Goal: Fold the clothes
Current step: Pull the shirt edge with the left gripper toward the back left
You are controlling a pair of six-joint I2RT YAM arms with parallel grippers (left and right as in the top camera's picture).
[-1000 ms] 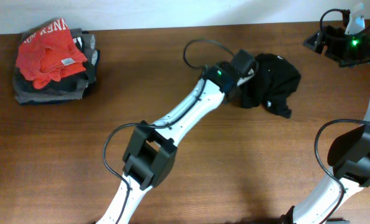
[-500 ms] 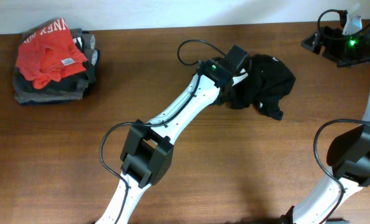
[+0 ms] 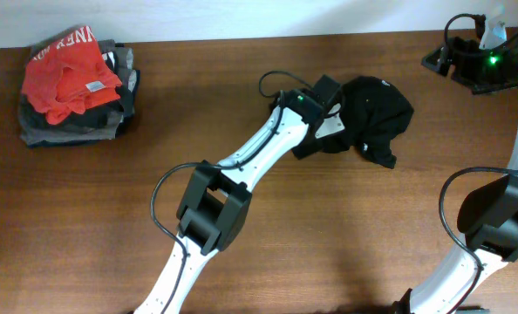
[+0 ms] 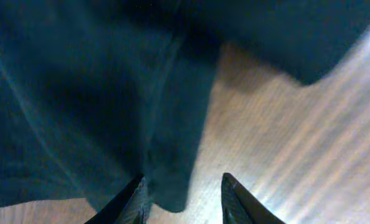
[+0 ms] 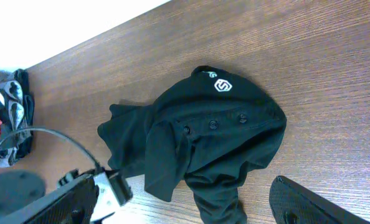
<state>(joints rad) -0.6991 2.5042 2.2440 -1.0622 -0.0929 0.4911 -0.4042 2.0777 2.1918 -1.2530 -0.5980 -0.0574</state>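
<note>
1. The left fingers stand parted part way, with bare table showing in the gap, and they pinch nothing. A hanging fold of the black T-shirt dips between them, close against one finger and clear of the other.
2. Just beyond those fingers the shirt lies in a crumpled heap on the table, its white logo on the side turned away from them.
3. We judge it light, limp and soft. It will drape, not hold a shape, and may slide on the smooth wood. We would take a hem or shoulder seam at the heap's edge (one layer if possible), not the bunched middle.
4. The right fingers are spread wide and hold nothing. They hang well apart from the heap on its far side.
5. Farthest from both, a stack of folded garments with a red garment on top sits well apart from the shirt.
</note>
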